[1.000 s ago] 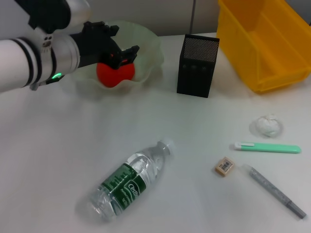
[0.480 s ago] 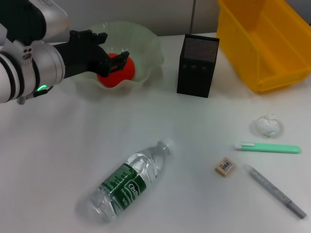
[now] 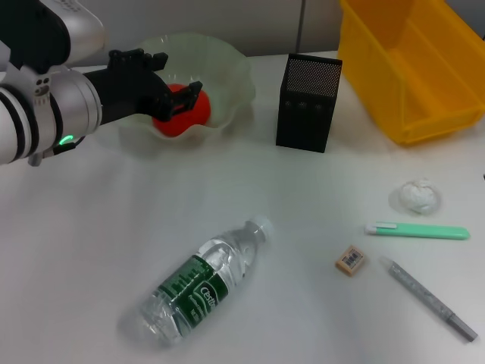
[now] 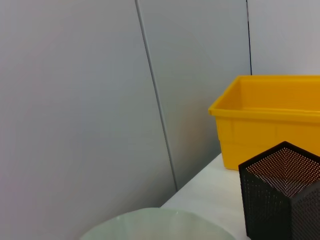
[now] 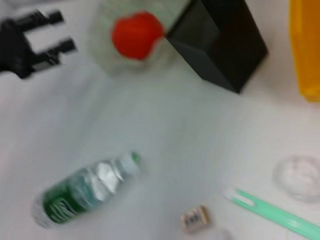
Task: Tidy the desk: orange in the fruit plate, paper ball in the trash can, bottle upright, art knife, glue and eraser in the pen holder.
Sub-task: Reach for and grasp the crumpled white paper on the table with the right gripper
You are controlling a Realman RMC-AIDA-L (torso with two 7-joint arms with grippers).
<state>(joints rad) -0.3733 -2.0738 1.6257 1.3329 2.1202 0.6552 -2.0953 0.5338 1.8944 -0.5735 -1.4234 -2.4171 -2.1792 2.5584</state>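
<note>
The left gripper [image 3: 173,80] hangs over the near rim of the fruit plate [image 3: 235,72] at the desk's far left, fingers spread and released, with the orange [image 3: 184,114] lying free in the plate. The bottle [image 3: 197,284] lies on its side near the front edge, while the paper ball [image 3: 415,196], art knife [image 3: 417,230], eraser [image 3: 350,260] and glue [image 3: 428,298] sit toward the front right, and the pen holder [image 3: 307,102] and yellow trash can [image 3: 417,64] stand along the far edge. The right gripper shows in no view, so its fingers cannot be judged.

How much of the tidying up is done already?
Done: the orange sits in the fruit plate. The open left gripper is above it, holding nothing. Left: bottle lying down, paper ball, art knife, eraser and glue on the desk.
</note>
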